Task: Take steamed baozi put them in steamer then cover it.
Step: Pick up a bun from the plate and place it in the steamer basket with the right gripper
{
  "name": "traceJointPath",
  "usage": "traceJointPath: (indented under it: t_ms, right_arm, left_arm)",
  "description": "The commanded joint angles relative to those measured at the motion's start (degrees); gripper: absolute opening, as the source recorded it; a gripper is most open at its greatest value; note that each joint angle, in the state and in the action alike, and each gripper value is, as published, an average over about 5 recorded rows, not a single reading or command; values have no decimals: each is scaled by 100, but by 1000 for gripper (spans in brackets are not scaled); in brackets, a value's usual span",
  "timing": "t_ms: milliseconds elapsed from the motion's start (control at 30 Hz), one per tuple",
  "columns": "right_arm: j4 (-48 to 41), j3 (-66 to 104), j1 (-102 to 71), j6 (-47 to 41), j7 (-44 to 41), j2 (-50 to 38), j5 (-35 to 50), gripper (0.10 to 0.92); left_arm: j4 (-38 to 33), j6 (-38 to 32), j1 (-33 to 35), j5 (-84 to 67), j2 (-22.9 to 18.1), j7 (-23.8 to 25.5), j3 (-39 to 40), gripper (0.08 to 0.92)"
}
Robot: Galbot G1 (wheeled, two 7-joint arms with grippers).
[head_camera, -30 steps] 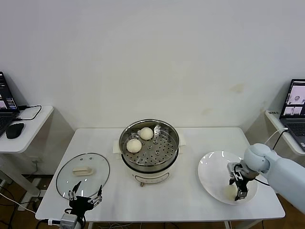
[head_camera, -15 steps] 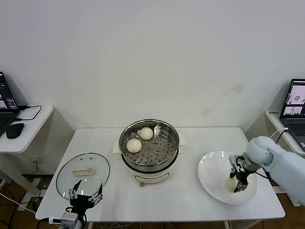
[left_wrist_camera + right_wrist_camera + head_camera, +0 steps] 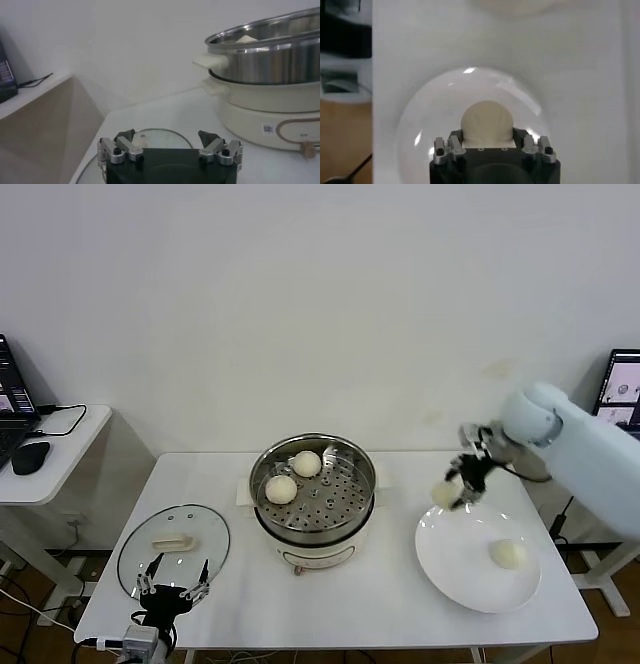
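The steel steamer stands mid-table on its white base and holds two off-white baozi on its perforated tray. My right gripper is shut on a third baozi and holds it in the air above the far left rim of the white plate, right of the steamer. A fourth baozi lies on the plate. My left gripper is open and empty at the table's front left, just in front of the glass lid with its cream handle. The steamer's side shows in the left wrist view.
Small side tables with laptops stand at the far left and far right. The table's front edge runs just below the plate and the lid.
My right gripper has lifted a baozi off the plate and carried it up and left toward the steamer. One baozi is left on the plate. The left gripper has barely moved.
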Motion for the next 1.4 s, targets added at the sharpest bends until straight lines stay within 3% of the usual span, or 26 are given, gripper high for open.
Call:
traceJointPath:
  t_ms: [33,200,567,933,1400]
  right_arm:
    - [-2307,-968,2227,2736,-86,2355,1429,611]
    - [-2490,-1128,2306,3945,-82,2926,1166,611]
    - [-1330,-1350,1939,5195,139,3216,-999,619]
    - [-775,-1930,1797,5262,127,3239,-842,619]
    - [-168,-2193,1404,5284,404,3271,-1559,619]
  left_arm:
    - [-33,-43,-4,14,-3,-40,-35,823]
    - [-44,-47,18,25,-26,-47,-38,823]
    - [-167,-62,172,51,-148,-64,-68,823]
    - [-228,-74,197,59,-203,-74,-49,823]
    - [-226,-74,225,35,-290,-79,-28,823]
